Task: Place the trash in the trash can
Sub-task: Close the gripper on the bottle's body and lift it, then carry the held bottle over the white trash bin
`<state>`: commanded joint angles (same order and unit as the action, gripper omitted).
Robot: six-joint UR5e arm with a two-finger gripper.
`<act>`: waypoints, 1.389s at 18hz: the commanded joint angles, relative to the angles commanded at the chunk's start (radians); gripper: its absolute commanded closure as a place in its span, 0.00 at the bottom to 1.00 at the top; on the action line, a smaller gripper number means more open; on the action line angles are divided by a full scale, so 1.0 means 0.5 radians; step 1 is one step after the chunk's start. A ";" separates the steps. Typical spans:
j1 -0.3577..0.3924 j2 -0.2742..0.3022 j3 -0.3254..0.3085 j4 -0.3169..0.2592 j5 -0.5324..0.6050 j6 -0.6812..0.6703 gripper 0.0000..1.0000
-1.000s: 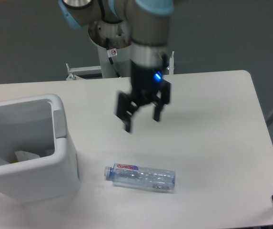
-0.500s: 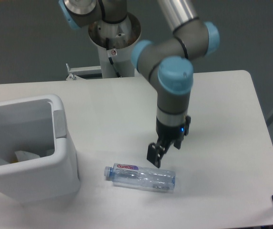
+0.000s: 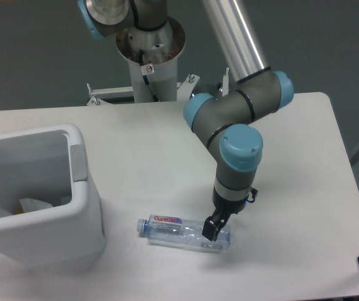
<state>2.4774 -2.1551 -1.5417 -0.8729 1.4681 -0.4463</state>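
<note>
1. From the fixed camera I see the clear plastic bottle (image 3: pixel 184 233) lying on its side on the white table (image 3: pixel 292 157), near the front edge. Its long axis runs roughly left to right, tipped slightly down toward the right, with the cap end pointing left toward the trash can.
2. The bottle is transparent and looks empty, with a red-and-blue label near the neck and a pale cap.
3. The trash can (image 3: pixel 72 207) sits at the left of the table, a white boxy bin with rounded corners and a thick rim, open at the top. Inside it I can make out a whitish crinkled packet (image 3: pixel 36 205) lying at the bottom, partly hidden by the front wall.
4. The bottle is outside the can, just to its right, with a gap of bare table between them.
5. The gripper (image 3: pixel 214 228) points straight down over the right end of the bottle. I see one dark finger (image 3: pixel 211 229) at the bottle's body; the fingers are apart, not clamped on it.
</note>
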 joint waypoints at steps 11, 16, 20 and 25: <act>-0.031 -0.163 0.055 -0.009 0.067 -0.120 0.00; -0.074 -0.169 0.074 -0.012 0.080 -0.126 0.05; -0.074 -0.163 0.071 -0.015 0.080 -0.126 0.31; -0.074 -0.154 0.074 -0.015 0.083 -0.120 0.41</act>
<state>2.4406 -2.2319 -1.5048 -0.8805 1.5094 -0.5062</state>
